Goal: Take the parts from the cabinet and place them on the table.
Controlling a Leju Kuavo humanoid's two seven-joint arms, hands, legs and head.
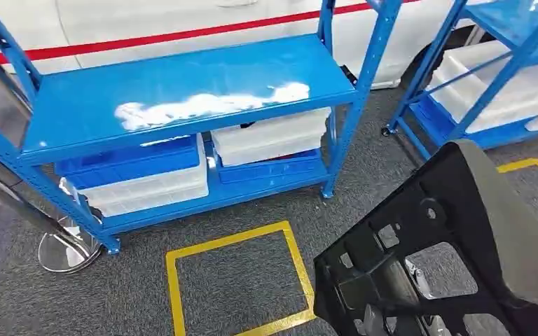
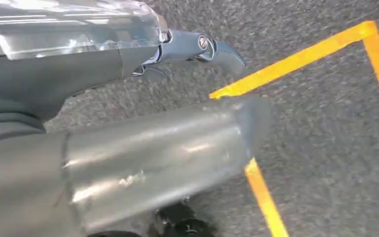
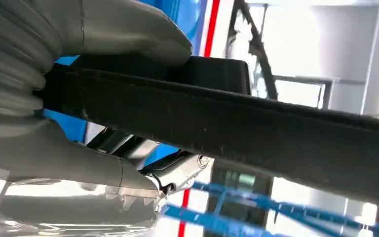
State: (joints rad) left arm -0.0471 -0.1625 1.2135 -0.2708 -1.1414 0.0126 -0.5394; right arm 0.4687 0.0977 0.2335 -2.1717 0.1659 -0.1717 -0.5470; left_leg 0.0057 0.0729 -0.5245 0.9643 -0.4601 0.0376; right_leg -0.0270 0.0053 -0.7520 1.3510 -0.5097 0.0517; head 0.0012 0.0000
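Note:
A large black plastic part [image 1: 434, 259] with several cut-outs fills the lower right of the head view, held up above the carpet. In the right wrist view my right hand [image 3: 39, 143] grips this black part [image 3: 237, 123], its thumb [image 3: 118, 29] on one face and darker fingers [image 3: 177, 170] on the other. My left hand [image 2: 143, 138] hangs over the grey carpet, thumb [image 2: 177, 138] and fingers [image 2: 202, 49] apart, with nothing in it.
A blue metal rack [image 1: 182, 91] stands ahead with a bare top shelf; white bins [image 1: 147, 185] and blue bins [image 1: 270, 168] sit on its lower shelf. A second blue rack [image 1: 462, 112] stands to the right. A yellow tape square [image 1: 235, 280] marks the carpet. A chrome stand base [image 1: 66, 248] is at the left.

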